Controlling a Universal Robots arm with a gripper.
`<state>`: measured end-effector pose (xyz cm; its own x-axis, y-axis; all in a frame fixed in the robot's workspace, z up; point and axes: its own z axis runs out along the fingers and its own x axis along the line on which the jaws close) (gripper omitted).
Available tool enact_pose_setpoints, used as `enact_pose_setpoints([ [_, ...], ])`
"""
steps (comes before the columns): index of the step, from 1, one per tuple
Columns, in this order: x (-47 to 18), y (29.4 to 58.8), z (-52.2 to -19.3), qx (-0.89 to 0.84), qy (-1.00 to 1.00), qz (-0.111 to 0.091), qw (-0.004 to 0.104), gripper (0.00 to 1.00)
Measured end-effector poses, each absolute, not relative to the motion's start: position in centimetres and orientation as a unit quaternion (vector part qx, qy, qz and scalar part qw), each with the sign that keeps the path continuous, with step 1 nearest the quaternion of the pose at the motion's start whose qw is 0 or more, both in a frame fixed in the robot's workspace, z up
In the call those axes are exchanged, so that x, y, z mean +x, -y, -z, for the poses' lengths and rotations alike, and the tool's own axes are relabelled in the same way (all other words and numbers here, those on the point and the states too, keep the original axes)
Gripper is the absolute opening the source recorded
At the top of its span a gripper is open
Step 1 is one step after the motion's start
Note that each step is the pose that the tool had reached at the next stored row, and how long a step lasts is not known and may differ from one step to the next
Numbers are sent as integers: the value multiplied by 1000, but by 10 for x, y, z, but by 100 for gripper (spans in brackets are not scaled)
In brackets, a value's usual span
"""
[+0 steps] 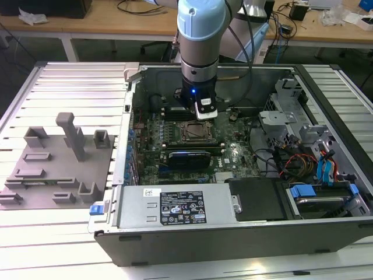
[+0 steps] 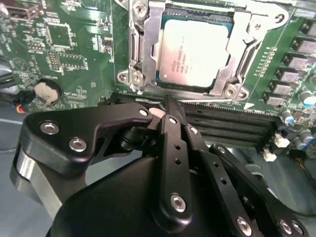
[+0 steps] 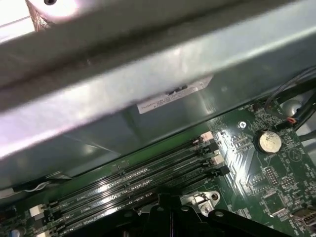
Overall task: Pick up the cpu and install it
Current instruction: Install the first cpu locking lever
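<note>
The cpu [image 2: 195,52], a pale silver square chip, lies flat inside the metal-rimmed socket frame [image 2: 143,54] on the green motherboard [image 2: 74,49]. In the second wrist view my gripper [image 2: 168,104] hangs just beside the socket, over the black memory slots [image 2: 232,123]. Its black fingers meet at the tip, shut with nothing between them. In the exterior view the gripper [image 1: 205,112] hovers inside the open computer case, a little behind the socket [image 1: 192,133]. In the first wrist view the fingertip [image 3: 163,200] points at the memory slots [image 3: 123,182].
The case's walls [image 1: 134,99] ring the board. A drive cage [image 1: 280,111] and bundled cables [image 1: 297,160] fill the exterior view's right. The power supply [image 1: 180,207] lies along the front. A grey fixture plate [image 1: 58,157] sits outside the case on the exterior view's left. A coin cell [image 2: 47,91] sits near the socket.
</note>
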<state>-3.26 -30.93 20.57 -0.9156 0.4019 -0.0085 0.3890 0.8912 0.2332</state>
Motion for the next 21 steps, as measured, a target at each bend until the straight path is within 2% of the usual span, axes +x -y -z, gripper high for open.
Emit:
enact_pose_setpoints([
  [21, -38, 305, -208, 203, -972, -116, 35, 11],
])
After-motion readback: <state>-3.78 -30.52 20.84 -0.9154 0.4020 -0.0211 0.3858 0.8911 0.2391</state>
